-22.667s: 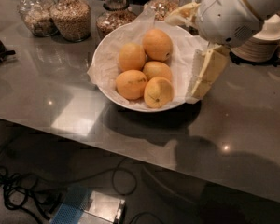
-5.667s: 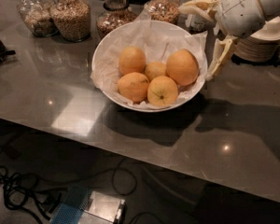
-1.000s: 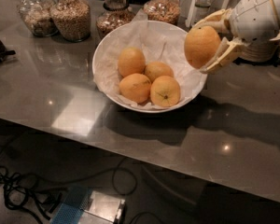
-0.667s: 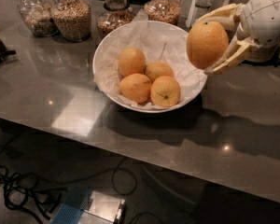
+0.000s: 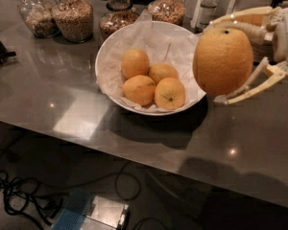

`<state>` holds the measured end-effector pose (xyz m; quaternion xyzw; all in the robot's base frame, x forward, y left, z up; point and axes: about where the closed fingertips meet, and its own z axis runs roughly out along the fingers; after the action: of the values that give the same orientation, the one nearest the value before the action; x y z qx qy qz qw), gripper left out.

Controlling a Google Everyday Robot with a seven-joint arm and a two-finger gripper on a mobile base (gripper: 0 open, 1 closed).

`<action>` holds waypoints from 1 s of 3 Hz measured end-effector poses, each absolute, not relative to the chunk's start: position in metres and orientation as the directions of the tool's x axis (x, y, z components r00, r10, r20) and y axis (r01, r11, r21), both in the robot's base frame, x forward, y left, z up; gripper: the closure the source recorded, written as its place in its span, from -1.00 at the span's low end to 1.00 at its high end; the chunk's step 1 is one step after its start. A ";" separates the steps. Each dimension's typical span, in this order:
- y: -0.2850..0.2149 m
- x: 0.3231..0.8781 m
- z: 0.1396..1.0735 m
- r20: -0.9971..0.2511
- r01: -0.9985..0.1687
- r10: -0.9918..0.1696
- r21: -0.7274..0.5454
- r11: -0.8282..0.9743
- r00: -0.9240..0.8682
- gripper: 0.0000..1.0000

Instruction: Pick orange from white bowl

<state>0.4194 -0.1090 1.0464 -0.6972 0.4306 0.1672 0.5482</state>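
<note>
My gripper (image 5: 230, 56) is at the right, shut on the orange (image 5: 222, 60), a large oval fruit with pebbled skin and a small dark dimple on top. It holds the orange in the air just right of the white bowl's rim, above the countertop. One cream finger (image 5: 240, 20) runs over the top of the fruit, the other (image 5: 249, 90) under it. The white bowl (image 5: 110, 47), lined with crinkled white paper, sits at the centre and holds several smaller oranges (image 5: 153, 83).
Several glass jars (image 5: 72, 16) of grains and nuts stand behind the bowl, with a bottle (image 5: 207, 6) at the back right. The grey countertop (image 5: 48, 90) ends at a front edge, with cables and a box (image 5: 93, 212) on the floor below.
The gripper has lifted the orange further up and to the right, away from the bowl and closer to the camera. The oranges in the bowl have not moved.
</note>
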 end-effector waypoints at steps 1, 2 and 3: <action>-0.085 0.376 1.047 -0.685 -0.765 -0.428 -0.643 -0.026 0.590 1.00; -0.059 0.358 1.045 -0.660 -0.749 -0.408 -0.654 -0.102 0.631 1.00; -0.030 0.356 1.044 -0.638 -0.726 -0.364 -0.658 -0.200 0.679 1.00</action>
<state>0.3557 -0.0302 1.0442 -0.7548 0.3607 0.1742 0.5194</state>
